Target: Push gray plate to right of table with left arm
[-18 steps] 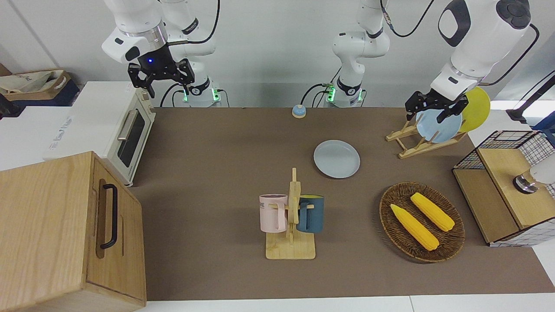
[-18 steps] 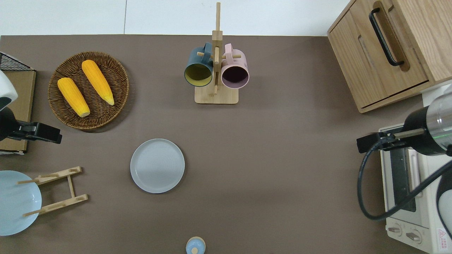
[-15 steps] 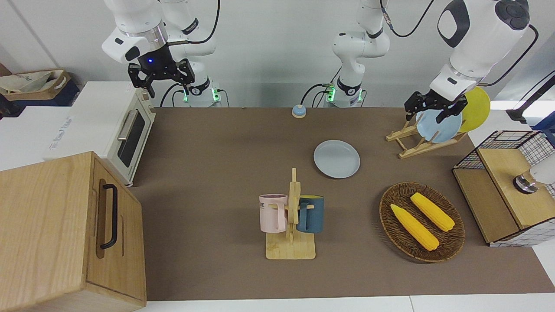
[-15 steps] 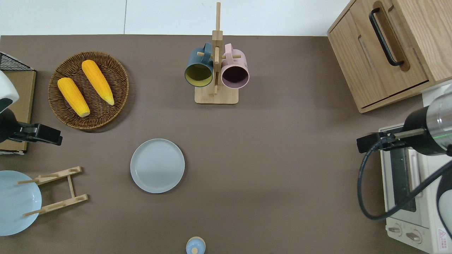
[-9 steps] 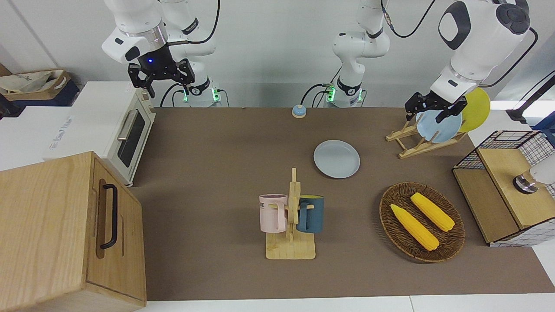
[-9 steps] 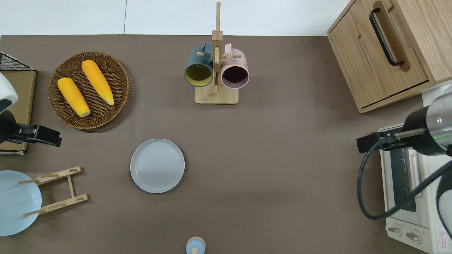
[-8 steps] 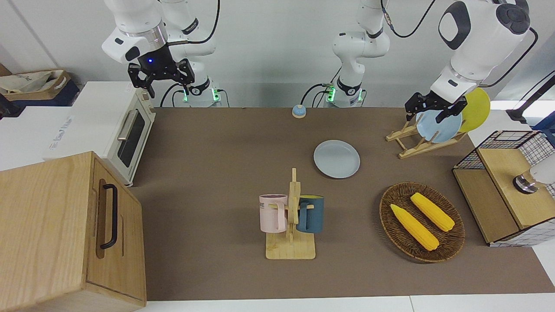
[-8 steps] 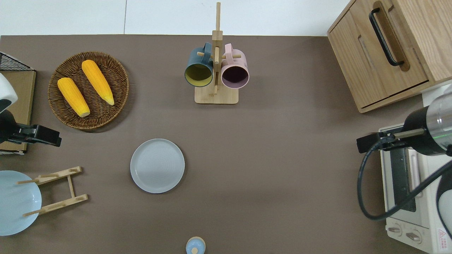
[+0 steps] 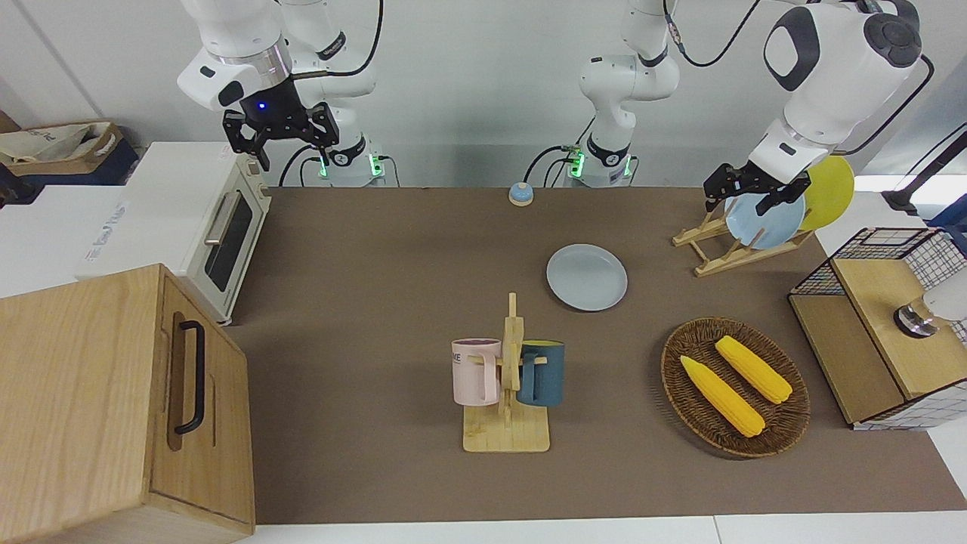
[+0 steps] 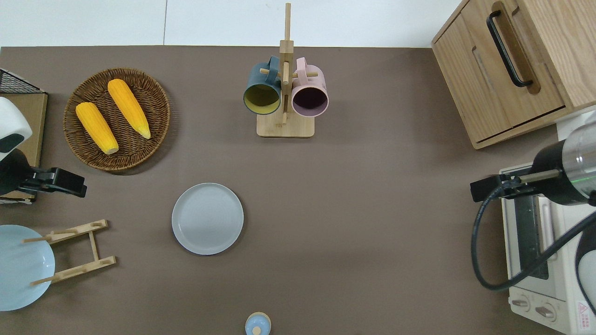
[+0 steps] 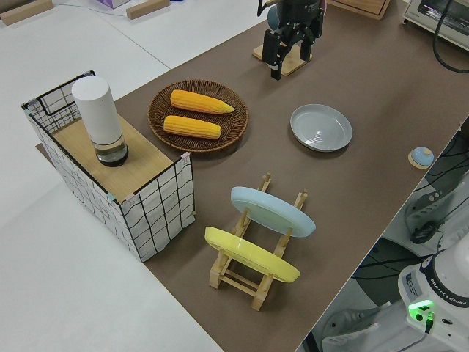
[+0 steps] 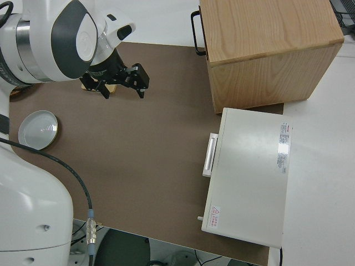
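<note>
The gray plate (image 10: 207, 218) lies flat on the counter (image 10: 372, 209), a little left of centre and below the middle of the overhead frame, with nothing touching it. From my seat I see the left pincer (image 10: 70, 183) up in the air at the left edge of the overhead frame, over bare counter between the wicker basket (image 10: 160, 111) above it and the wooden plate rack (image 10: 74, 251) below it, well apart from the gray plate. In the front view this left pincer (image 9: 746, 195) sits at the upper right of the frame and its fingers stand spread wide, holding nothing. The basket carries two corn cobs (image 10: 111, 114) lying side by side. The rack holds a sky-blue plate (image 11: 272, 211) and a yellow plate (image 11: 251, 254), both leaning. A wire crate (image 11: 157, 209) with a white cylinder (image 11: 100, 119) on its wooden shelf stands at the left of the left side frame. The mug stand (image 10: 285, 123) with a dark blue mug (image 10: 261, 90) and a pink mug (image 10: 310, 94) is at the top centre of the overhead frame, and a small blue bell (image 10: 257, 324) is at the bottom edge. The right arm is parked; its right pincer (image 9: 281, 132) is open too. A toaster oven (image 9: 227, 234) and a wooden cabinet (image 9: 113, 408) fill the left of the front frame.
</note>
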### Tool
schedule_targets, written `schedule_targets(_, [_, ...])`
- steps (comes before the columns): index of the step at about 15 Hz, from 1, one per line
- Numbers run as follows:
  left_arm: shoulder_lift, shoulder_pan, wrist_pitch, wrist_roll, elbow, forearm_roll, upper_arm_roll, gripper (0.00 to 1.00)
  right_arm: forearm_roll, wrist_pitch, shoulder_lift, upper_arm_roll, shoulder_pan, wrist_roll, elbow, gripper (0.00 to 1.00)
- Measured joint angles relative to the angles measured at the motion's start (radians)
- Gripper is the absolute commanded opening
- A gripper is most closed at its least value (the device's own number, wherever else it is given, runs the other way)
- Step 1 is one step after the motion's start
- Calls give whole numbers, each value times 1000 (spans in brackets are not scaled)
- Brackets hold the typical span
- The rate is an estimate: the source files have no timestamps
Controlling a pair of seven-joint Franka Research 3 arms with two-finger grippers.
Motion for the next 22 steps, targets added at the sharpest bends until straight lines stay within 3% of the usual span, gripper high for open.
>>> schedule_targets(7, [0, -2, 40, -77, -90, -1, -28, 995, 0, 0, 0, 0, 0, 0, 0, 983])
schedule_targets(11, [-13, -2, 121, -82, -170, -3, -28, 995, 0, 0, 0, 0, 0, 0, 0, 983])
schedule_targets(17, [-130, -2, 325, -145, -422, -12, -30, 995, 0, 0, 0, 0, 0, 0, 0, 983])
schedule_targets(22, [-183, -3, 461, -221, -571, -14, -78, 995, 0, 0, 0, 0, 0, 0, 0, 983])
